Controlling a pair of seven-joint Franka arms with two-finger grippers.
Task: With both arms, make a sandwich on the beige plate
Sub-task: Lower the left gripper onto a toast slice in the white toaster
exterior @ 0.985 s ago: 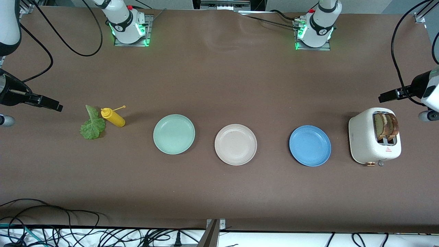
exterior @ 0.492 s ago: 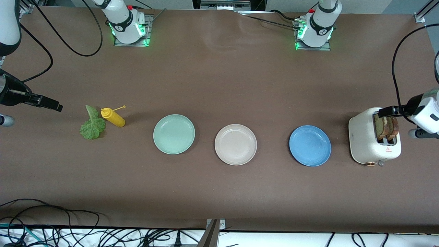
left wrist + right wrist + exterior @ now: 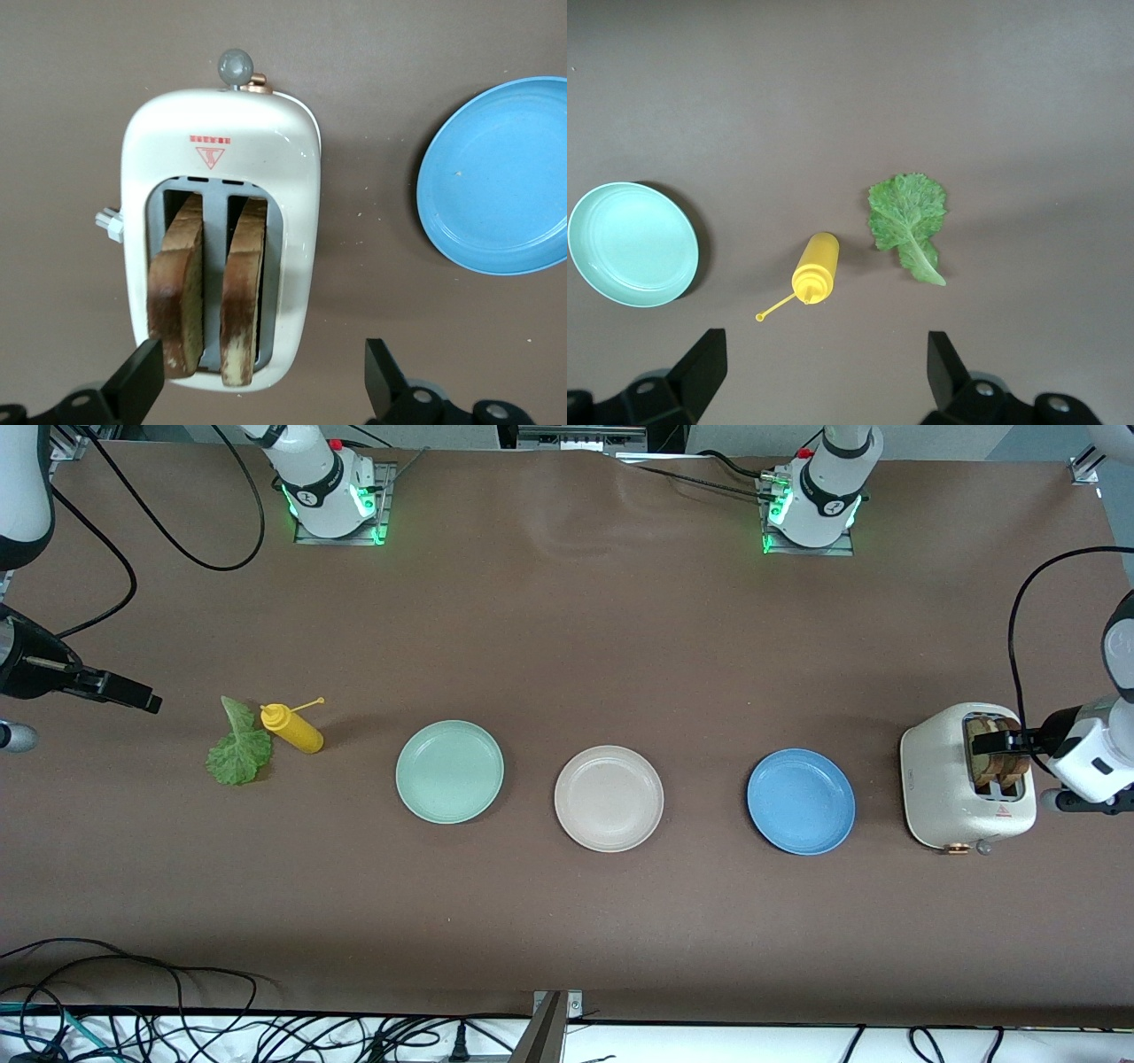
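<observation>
Left gripper (image 3: 261, 376), fingers (image 3: 142, 376) spread wide, hovers over the toaster (image 3: 966, 779), straddling two bread slices (image 3: 213, 292) upright in its slots. Step in hand, by judgement: fetching the first slice; the next move calls for descending and closing on one crust only. Right gripper (image 3: 819, 376), fingers apart, waits above the counter (image 3: 567, 629) near the lettuce leaf (image 3: 237, 746) and mustard bottle (image 3: 292, 728), well apart from the toaster. The beige plate (image 3: 609, 798) lies empty between the mint-green plate (image 3: 449, 771) and the blue plate (image 3: 801, 801). The slices' lower halves are hidden.
</observation>
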